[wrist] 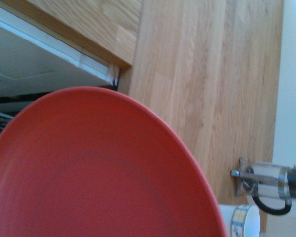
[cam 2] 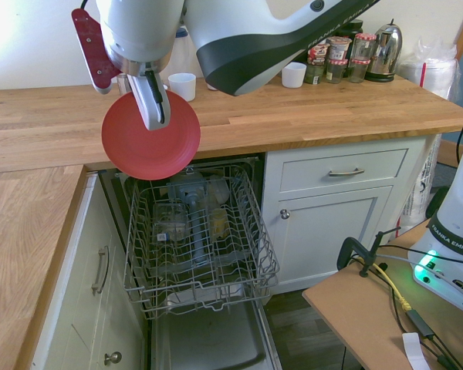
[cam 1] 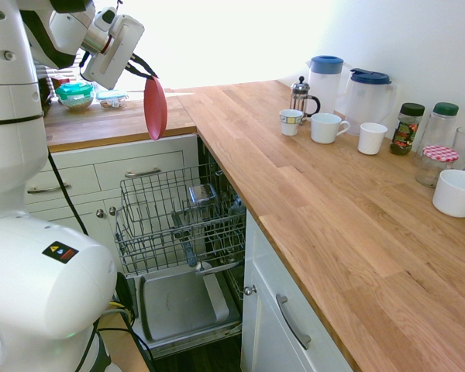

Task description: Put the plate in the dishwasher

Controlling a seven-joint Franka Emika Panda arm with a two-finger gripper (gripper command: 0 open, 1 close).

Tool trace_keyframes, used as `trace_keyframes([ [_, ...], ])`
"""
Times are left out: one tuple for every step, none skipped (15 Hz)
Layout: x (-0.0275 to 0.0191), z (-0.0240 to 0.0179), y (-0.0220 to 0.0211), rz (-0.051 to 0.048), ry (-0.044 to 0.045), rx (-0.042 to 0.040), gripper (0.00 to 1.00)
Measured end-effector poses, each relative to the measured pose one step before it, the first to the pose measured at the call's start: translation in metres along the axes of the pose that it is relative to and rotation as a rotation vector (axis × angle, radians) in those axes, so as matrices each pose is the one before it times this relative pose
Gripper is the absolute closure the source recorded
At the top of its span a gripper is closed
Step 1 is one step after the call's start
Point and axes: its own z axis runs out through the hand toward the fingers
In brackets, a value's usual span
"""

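The coral-red plate (cam 1: 156, 108) hangs on edge in the air, pinched at its upper rim by my gripper (cam 1: 147, 74), which is shut on it. From the other side the plate (cam 2: 150, 137) faces the camera, with my gripper (cam 2: 156, 104) clamped on its top part. It hovers above the back of the dishwasher's pulled-out wire rack (cam 1: 180, 217), at about counter height. The rack (cam 2: 201, 239) holds a few glass items, a long grey spray arm is beneath it, and the open door panel (cam 1: 178, 301) lies below. In the wrist view the plate (wrist: 98, 173) fills most of the picture.
The wooden counter (cam 1: 333, 201) wraps around the corner. On it stand a French press (cam 1: 301, 96), mugs (cam 1: 326, 128), two jugs (cam 1: 368, 97), jars (cam 1: 407, 128) and a white bowl (cam 1: 456, 192). White cabinets (cam 2: 343, 212) flank the dishwasher opening.
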Motion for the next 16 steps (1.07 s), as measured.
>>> trace_keyframes([
  [-0.00449, -0.00267, -0.00187, -0.02519, 0.00845, 0.00472, 1.0],
  [-0.00528, -0.00212, -0.00037, -0.0157, 0.00114, -0.00592, 1.0],
  [-0.00363, -0.00234, 0.00163, -0.00475, -0.00273, -0.01319, 1.0],
  [-0.0018, -0.00223, 0.00326, 0.00611, -0.00704, -0.01909, 1.0],
  [-0.00062, -0.0013, 0.00254, 0.01331, -0.00675, -0.01512, 1.0],
  [-0.00027, -0.00122, 0.00147, 0.01599, -0.00234, -0.01097, 1.0],
  [-0.00036, -0.00032, 0.00007, 0.01618, -0.00067, -0.00688, 1.0],
  [-0.00009, -0.00002, 0.00002, 0.01886, -0.00025, -0.0012, 1.0],
  [0.00001, 0.00087, 0.00066, 0.02482, -0.00159, -0.00117, 1.0],
  [0.00012, 0.00321, 0.00236, 0.03228, -0.00419, -0.00442, 1.0],
  [-0.00067, 0.00133, 0.00031, 0.00508, -0.00256, -0.00187, 1.0],
  [-0.00218, 0.00412, 0.00081, 0.01393, -0.00746, -0.00687, 1.0],
  [-0.00489, 0.00647, -0.00017, 0.02534, -0.01051, -0.00864, 1.0],
  [-0.00851, 0.0085, -0.00238, 0.02505, -0.00894, -0.01214, 1.0],
  [-0.00986, 0.00734, -0.00412, 0.02033, -0.00685, -0.0103, 1.0],
  [-0.00942, 0.00552, -0.00561, 0.01949, -0.00345, -0.0061, 1.0],
])
